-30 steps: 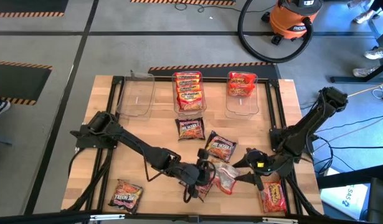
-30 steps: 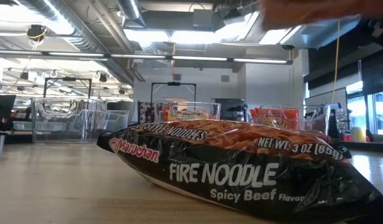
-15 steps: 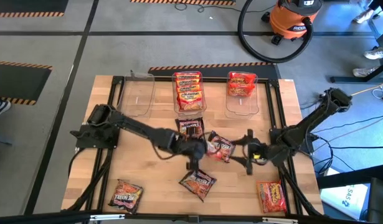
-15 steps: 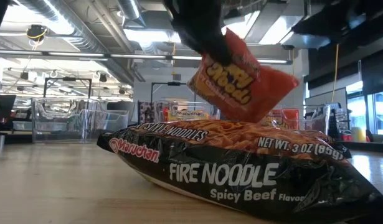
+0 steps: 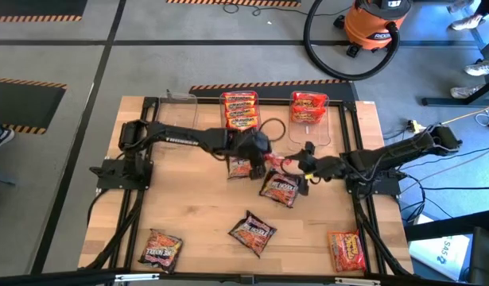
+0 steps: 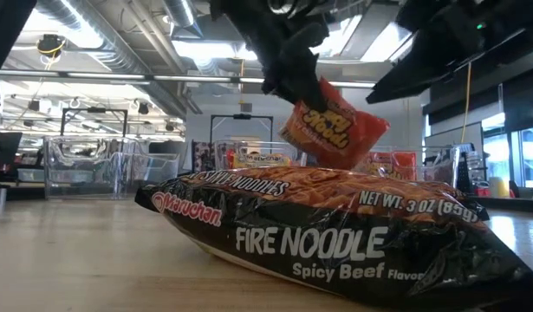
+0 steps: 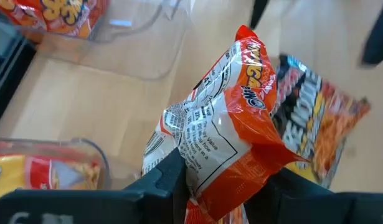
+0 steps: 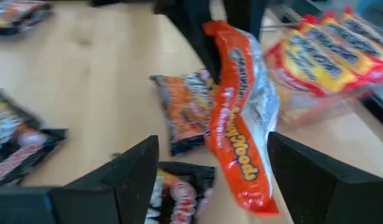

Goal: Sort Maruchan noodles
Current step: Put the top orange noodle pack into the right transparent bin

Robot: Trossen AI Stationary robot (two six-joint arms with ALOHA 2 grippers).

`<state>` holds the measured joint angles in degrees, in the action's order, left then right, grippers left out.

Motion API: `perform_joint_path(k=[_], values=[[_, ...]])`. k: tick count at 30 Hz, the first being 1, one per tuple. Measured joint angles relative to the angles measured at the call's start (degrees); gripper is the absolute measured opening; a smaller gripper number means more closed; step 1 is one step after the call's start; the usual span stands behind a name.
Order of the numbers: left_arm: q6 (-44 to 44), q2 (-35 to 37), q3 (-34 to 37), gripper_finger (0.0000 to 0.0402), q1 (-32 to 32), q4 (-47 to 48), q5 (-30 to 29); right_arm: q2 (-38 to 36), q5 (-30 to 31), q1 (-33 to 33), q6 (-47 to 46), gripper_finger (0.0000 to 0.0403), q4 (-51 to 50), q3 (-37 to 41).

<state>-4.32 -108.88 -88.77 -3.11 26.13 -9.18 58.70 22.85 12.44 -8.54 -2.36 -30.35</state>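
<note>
My left gripper reaches out over the table's middle, just in front of the tubs, and is shut on a red Maruchan noodle packet held in the air. My right gripper hovers open just right of that packet, its fingers facing it without touching. Dark packets lie flat on the wood below and nearer the front. The middle tub holds orange-yellow packets and the right tub holds red ones. My left gripper pinches one crumpled end of the red packet between its two fingers. The fingers come slanting down from the table's left. The packet juts out past the fingertips, tilted, lifted clear of the table and of the dark packets under it.
A clear tub stands at the far left of the row with nothing in it. One more dark packet lies at the near left, and a red one at the near right. A black frame borders the table.
My left gripper has carried the red packet from near the table's front edge toward the far edge and the tubs, keeping it lifted and rolling its wrist. My right gripper has followed toward the far edge, still open. A dark packet shows where they were.
</note>
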Motion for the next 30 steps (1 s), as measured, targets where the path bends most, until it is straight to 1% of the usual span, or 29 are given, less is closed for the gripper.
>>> perform_joint_path(k=[4,7,14,15,18,21,23,25,30], values=[[-0.6,0.0,0.0,0.011,-2.3,-4.3,5.1,0.5,0.0,-3.8,0.0,0.0276,-0.1,0.0],[-0.5,0.0,0.0,0.011,-2.9,-7.0,7.3,1.2,0.0,-5.7,-0.1,0.0276,1.5,0.0],[-0.1,0.0,0.0,0.011,-2.7,-8.4,7.2,2.6,-0.3,-8.9,1.5,0.0276,2.5,0.1],[0.2,0.0,0.0,0.011,-2.5,-8.7,7.1,3.0,-1.1,-9.2,1.5,0.0276,2.3,0.0],[1.7,-0.1,0.0,0.011,-1.4,-10.2,7.1,4.0,-6.0,-9.6,2.1,0.0275,2.6,0.0],[1.9,-0.1,0.0,0.011,-0.6,-10.6,6.6,4.3,-7.2,-9.5,2.6,0.0273,2.7,0.0],[2.4,-0.6,0.0,0.011,-0.5,-11.1,6.3,4.3,-6.8,-9.5,2.6,0.0261,2.8,0.0],[2.5,-0.7,0.0,0.011,-0.5,-11.1,6.3,4.3,-6.7,-9.5,3.2,0.0238,3.5,0.1],[2.5,-0.7,-0.1,0.0114,-0.4,-11.5,5.0,4.3,-7.4,-9.5,6.0,0.0147,4.0,0.1]])
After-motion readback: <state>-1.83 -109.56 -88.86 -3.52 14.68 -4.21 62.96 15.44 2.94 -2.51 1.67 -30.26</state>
